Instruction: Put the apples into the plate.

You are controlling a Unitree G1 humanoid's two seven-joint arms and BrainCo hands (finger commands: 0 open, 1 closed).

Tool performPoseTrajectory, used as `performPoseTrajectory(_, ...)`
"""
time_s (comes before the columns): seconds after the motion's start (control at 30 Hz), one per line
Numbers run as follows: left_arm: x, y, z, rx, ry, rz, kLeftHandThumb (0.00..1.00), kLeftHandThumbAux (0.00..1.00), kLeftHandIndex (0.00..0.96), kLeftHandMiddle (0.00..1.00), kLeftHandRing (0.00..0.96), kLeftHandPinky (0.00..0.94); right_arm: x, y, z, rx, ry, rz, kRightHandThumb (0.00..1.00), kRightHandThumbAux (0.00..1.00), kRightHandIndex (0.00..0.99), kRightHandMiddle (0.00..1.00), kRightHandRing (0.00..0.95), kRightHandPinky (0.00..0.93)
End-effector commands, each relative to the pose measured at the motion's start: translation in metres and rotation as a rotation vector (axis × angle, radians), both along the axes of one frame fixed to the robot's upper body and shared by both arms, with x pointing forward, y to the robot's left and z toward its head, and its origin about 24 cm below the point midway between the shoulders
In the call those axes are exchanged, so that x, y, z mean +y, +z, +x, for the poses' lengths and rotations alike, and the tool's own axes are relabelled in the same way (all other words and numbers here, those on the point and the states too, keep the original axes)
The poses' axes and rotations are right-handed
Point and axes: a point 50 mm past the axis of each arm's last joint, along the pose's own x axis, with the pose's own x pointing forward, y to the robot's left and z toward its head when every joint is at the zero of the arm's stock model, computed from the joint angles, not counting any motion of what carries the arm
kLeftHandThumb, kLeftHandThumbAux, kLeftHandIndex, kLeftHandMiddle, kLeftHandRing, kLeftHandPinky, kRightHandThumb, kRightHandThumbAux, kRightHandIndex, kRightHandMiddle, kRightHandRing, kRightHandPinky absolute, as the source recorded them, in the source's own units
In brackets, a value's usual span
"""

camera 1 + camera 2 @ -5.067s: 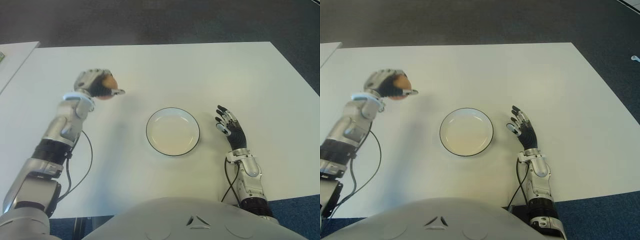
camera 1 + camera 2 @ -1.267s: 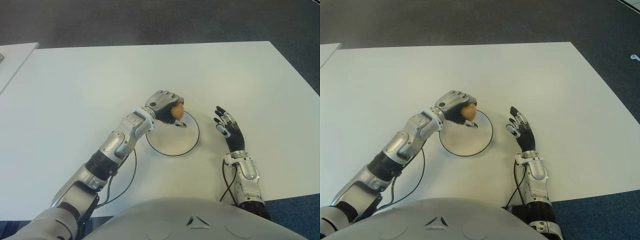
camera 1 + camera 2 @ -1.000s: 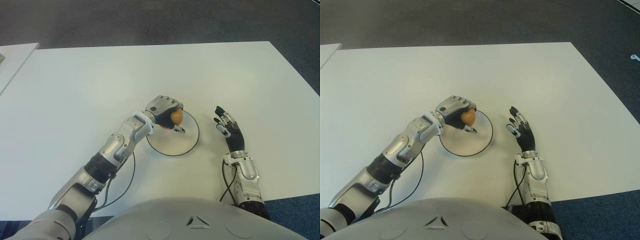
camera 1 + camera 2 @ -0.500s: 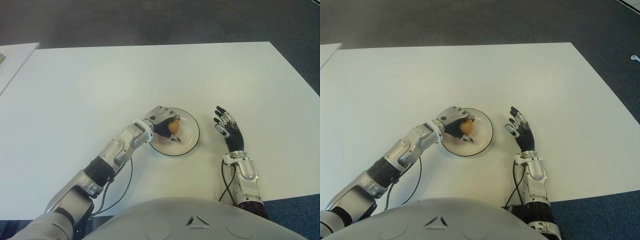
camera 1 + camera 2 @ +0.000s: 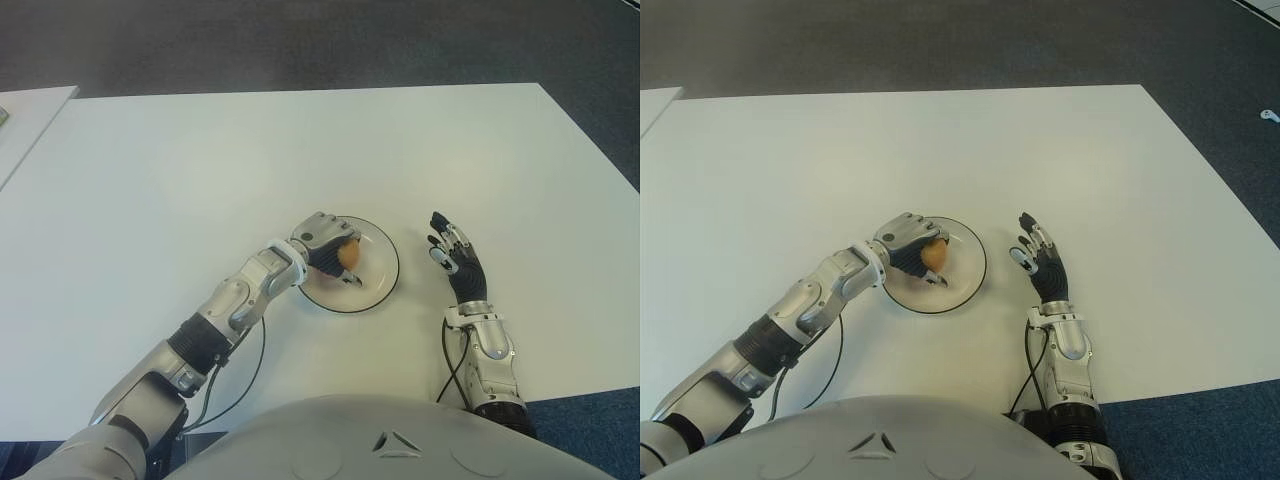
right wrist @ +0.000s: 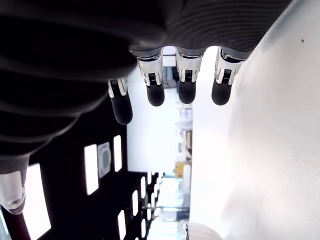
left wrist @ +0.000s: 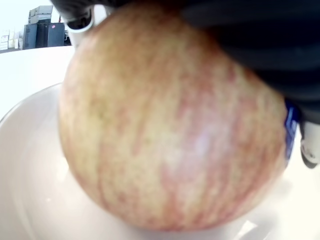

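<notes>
Left hand is positioned over the left portion of the round white plate with a dark rim, fingers curled around the yellow-red streaked apple. The apple sits within the grasp on the side of the hand facing the plate centre, low inside the plate. In the left wrist view the apple fills the frame directly above the plate's white interior; contact between the two appears likely but cannot be confirmed. Right hand shows to the right of the plate, apart from it, above the white tabletop, fingers extended and spread, holding nothing.
</notes>
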Motion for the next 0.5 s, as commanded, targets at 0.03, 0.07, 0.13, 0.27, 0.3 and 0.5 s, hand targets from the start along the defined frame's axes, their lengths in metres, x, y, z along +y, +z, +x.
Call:
performPoseTrajectory(0.03,0.0012,-0.0078,-0.005,0.003,-0.007,0.039,0.754,0.694,0.444,0.832,0.833,0.805,0.0084,-0.0329,-0.0208,0.198,-0.005,0.052,0.134,0.495,0.175,0.082,0.019,0.021)
performPoseTrajectory(0.07,0.0013,-0.0079,-0.005,-0.002,-0.005,0.036,0.754,0.694,0.444,0.829,0.827,0.793,0.0084,-0.0329,-0.0208,0.199,-0.006,0.052,0.134,0.496,0.167,0.082,0.02,0.024)
performPoseTrajectory(0.13,0.0018,-0.0082,-0.005,-0.009,-0.001,0.025,0.753,0.693,0.444,0.824,0.82,0.778,0.0085,-0.0331,-0.0206,0.2,-0.005,0.053,0.135,0.496,0.157,0.082,0.021,0.028)
performPoseTrajectory(0.27,0.0029,-0.0082,-0.0059,-0.027,0.008,-0.043,0.724,0.694,0.437,0.784,0.764,0.705,0.0082,-0.0336,-0.0203,0.207,-0.002,0.059,0.138,0.499,0.131,0.086,0.03,0.043)
performPoseTrajectory(0.3,0.0028,-0.0079,-0.0061,-0.027,0.008,-0.052,0.719,0.694,0.436,0.775,0.753,0.69,0.0081,-0.0337,-0.0202,0.208,-0.001,0.059,0.139,0.5,0.129,0.086,0.031,0.045)
performPoseTrajectory(0.5,0.0021,-0.0053,-0.0074,-0.025,0.006,-0.07,0.307,0.397,0.285,0.305,0.27,0.249,0.0083,-0.0339,-0.0195,0.208,0.008,0.055,0.138,0.505,0.118,0.093,0.036,0.02)
